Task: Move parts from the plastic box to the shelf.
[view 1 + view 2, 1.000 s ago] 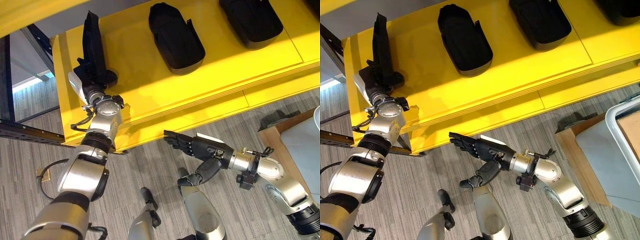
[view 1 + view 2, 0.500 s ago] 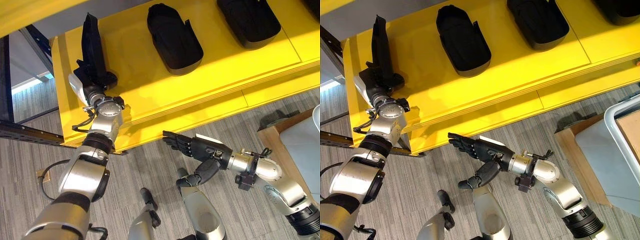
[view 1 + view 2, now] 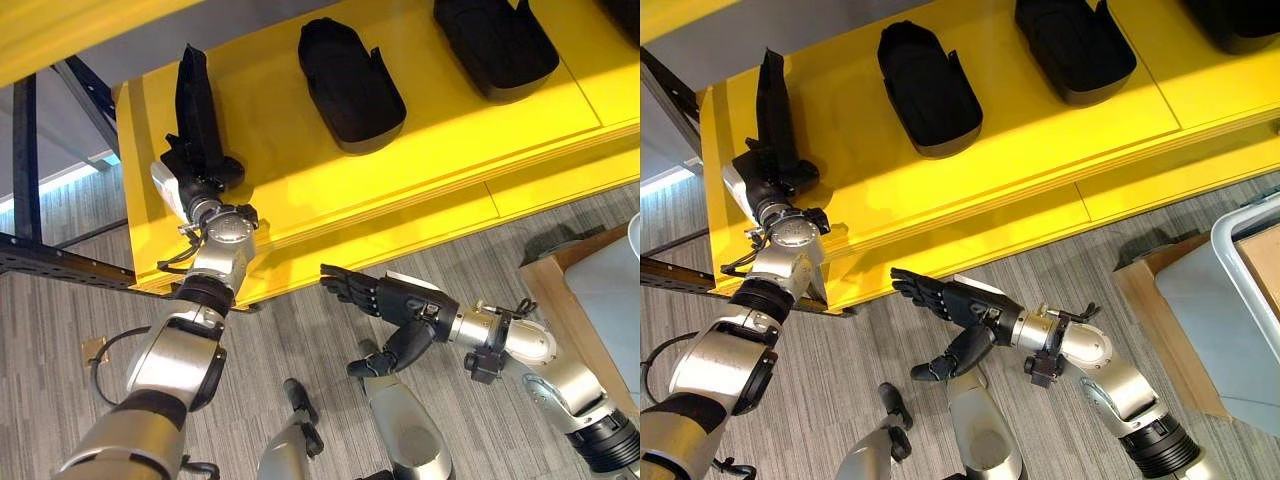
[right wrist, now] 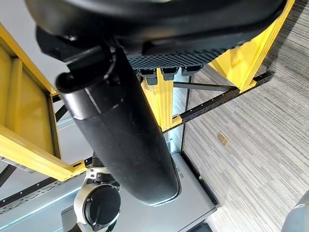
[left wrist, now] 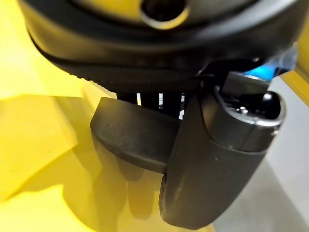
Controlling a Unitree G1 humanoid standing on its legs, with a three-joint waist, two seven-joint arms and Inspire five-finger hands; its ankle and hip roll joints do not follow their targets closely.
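the robot's left hand [image 3: 195, 172] sits at the left end of the yellow shelf [image 3: 300, 190], its fingers [image 3: 790, 172] curled round the lower end of a black part [image 3: 194, 100] that stands on edge on the shelf surface, tilted slightly and leaning away from the wrist. in the left wrist view the thumb [image 5: 212, 164] presses against a rounded dark edge of the part above the yellow board. two more black parts, a shoe-shaped shell [image 3: 352, 84] near the middle and another part [image 3: 494, 45] further right, already lie flat on the shelf, well apart from the held one. the right hand [image 3: 385, 295] hangs over the grey floor [image 3: 300, 340] in front of the shelf, fingers straight and relaxed, holding nothing. the corner of the grey plastic box [image 3: 1225, 300] shows at the right, beside a brown carton [image 3: 1150, 290].

the part looks like moulded hard plastic: stiff, light, with a smooth matte skin that could slip in a loose pinch. it is long and narrow, so held at one end it is likely to swing or topple once let go; a hold nearer its middle, or laying it flat before release, seems the safer course. placement appears nearly done for this piece.
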